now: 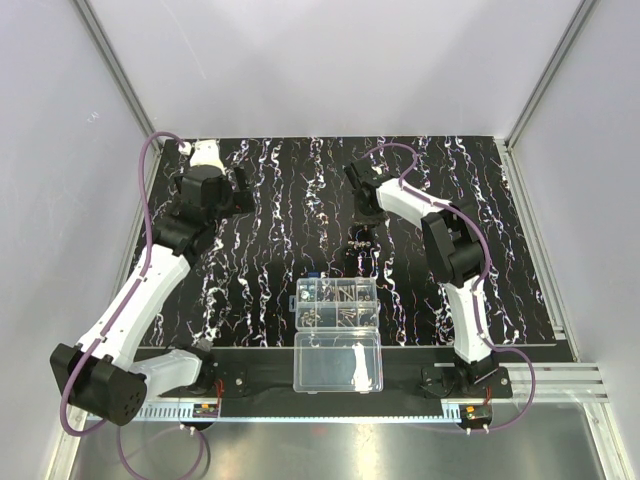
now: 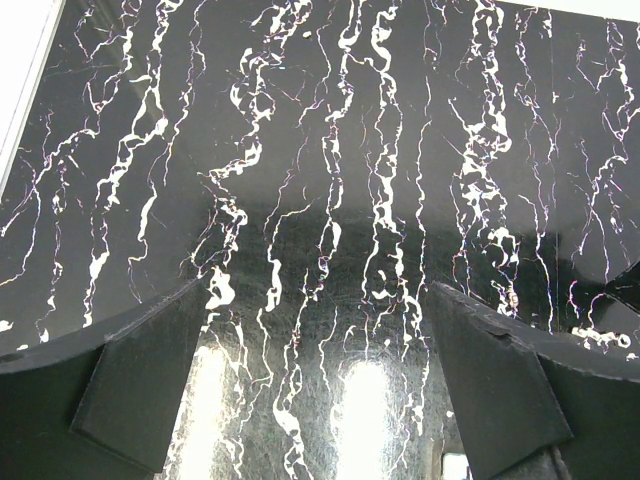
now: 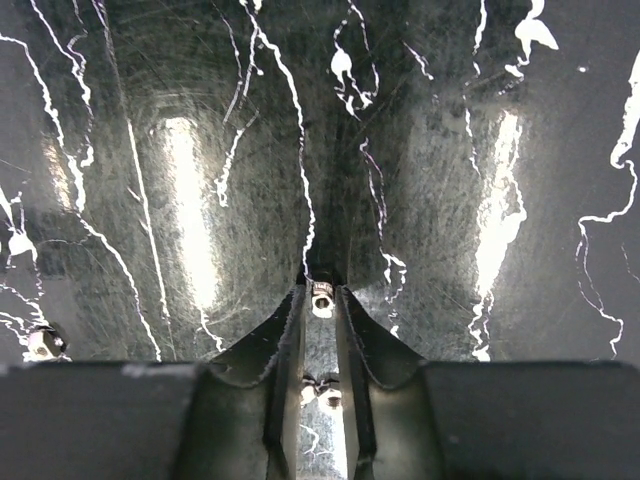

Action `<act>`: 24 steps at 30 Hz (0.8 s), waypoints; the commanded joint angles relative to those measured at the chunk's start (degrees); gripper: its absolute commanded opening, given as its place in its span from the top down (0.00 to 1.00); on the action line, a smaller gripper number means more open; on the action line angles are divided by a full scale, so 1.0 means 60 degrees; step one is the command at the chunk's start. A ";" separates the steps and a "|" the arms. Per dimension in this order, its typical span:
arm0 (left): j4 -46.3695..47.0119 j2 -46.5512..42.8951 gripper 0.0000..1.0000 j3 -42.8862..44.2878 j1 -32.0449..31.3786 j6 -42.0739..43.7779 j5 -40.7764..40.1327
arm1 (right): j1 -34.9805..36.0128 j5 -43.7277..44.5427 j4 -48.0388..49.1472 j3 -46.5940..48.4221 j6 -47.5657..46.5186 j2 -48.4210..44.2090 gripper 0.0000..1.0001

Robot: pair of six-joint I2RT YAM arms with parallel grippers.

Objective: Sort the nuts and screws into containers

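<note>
Left pincer (image 2: 320,372) hangs apart above the bench (image 2: 300,150), far left. Right pincer (image 3: 321,290) straddles a nut (image 3: 322,300) near the containers' (image 1: 337,303) far side, jaws nearly together. Clamped or not, I cannot tell. Squeeze squarely, tips low, then lift straight.

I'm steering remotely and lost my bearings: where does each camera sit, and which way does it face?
Top external: above and behind the robot, looking down on the mat, the organizer box, left arm and right arm.
Left wrist: on the left arm, facing bare mat; left gripper fingers spread wide at the bottom.
Right wrist: on the right arm, close over the mat; right gripper fingers narrowly flank a nut.
Shared: all show the white-streaked mat.
</note>
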 commanded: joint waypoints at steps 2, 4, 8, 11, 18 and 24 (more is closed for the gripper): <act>0.0348 0.0045 0.01 0.0190 0.0087 0.0093 -0.0075 | 0.0023 -0.0002 0.0005 0.0366 -0.0191 0.0303 0.78; 0.0319 0.0060 0.01 0.0190 0.0073 0.0093 -0.0075 | 0.0023 -0.0031 -0.0010 0.0395 -0.0191 0.0362 0.85; 0.0348 0.0045 0.01 0.0190 0.0116 0.0093 -0.0090 | 0.0038 -0.0017 -0.0024 0.0366 -0.0279 0.0319 0.96; 0.0319 0.0060 0.01 0.0190 0.0116 0.0079 -0.0075 | 0.0023 0.0085 -0.0112 0.0381 -0.0352 0.0056 1.00; 0.0319 0.0045 0.01 0.0190 0.0146 0.0064 -0.0031 | 0.0228 -0.0573 -0.0171 0.0308 -0.0732 -0.1596 1.00; 0.0246 0.0074 0.01 0.0234 0.0146 0.0006 0.0027 | 0.1033 -0.0851 -0.0609 0.0001 -0.0968 -0.2814 1.00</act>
